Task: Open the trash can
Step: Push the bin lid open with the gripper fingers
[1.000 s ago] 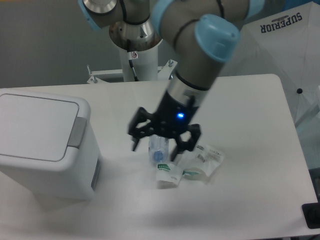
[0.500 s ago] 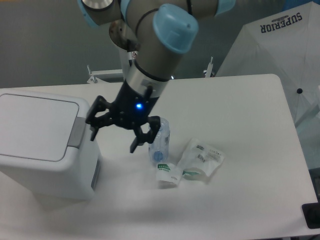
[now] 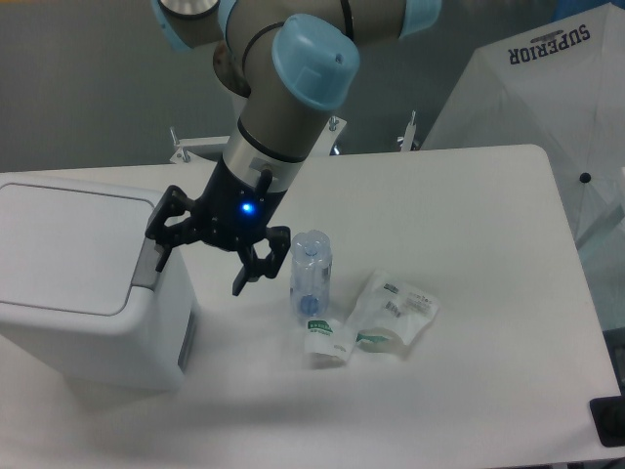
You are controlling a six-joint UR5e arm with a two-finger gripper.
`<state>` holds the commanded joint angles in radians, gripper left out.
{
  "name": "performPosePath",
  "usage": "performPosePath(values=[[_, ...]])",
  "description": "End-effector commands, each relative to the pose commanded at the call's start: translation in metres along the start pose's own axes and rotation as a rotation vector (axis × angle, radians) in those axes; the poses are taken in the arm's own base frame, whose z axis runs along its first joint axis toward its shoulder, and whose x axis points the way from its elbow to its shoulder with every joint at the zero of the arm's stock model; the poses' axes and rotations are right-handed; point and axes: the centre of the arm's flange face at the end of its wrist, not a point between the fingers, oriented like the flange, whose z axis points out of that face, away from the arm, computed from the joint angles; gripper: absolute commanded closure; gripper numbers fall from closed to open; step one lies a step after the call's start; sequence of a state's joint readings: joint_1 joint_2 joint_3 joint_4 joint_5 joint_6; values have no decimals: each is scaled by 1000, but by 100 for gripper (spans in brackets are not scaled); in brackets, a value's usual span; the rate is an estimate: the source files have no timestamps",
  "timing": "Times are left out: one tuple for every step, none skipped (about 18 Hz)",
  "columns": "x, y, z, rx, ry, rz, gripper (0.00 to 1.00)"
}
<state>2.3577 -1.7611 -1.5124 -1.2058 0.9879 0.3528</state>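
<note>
The trash can is a large white box-shaped bin at the left of the table, its flat lid shut. Its grey push tab sits on the lid's right edge, partly behind my left finger. My gripper is open and empty, fingers pointing down, just right of the bin's top edge. One finger hangs at the tab, the other over the table beside the bin. A clear plastic bottle lies on the table to the right of the gripper.
Two crumpled white packets with green print lie beside the bottle. A white fabric cover marked SUPERIOR stands at the back right. The arm's white base post is at the table's far edge.
My gripper has moved left from above the bottle to the bin's right edge, staying open. The bottle, packets and bin have not moved.
</note>
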Motion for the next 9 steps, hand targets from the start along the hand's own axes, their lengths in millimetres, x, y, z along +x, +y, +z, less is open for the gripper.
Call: performPosePath(values=[[0,2,2,1,0,2,0],[-2,5,5,1,-2,2,0],[-2,5,6,3,-3,4,0],[-3,7,8,0,-1,3,0],[-4,7,9,-2,-1,2,0],[-3,7,8,0,-1,3,0],[-4,7,9,-3,-2,1,0],[-4,7,9,-3,-2,1,0],[-4,7,11,-5,-1,2,0]])
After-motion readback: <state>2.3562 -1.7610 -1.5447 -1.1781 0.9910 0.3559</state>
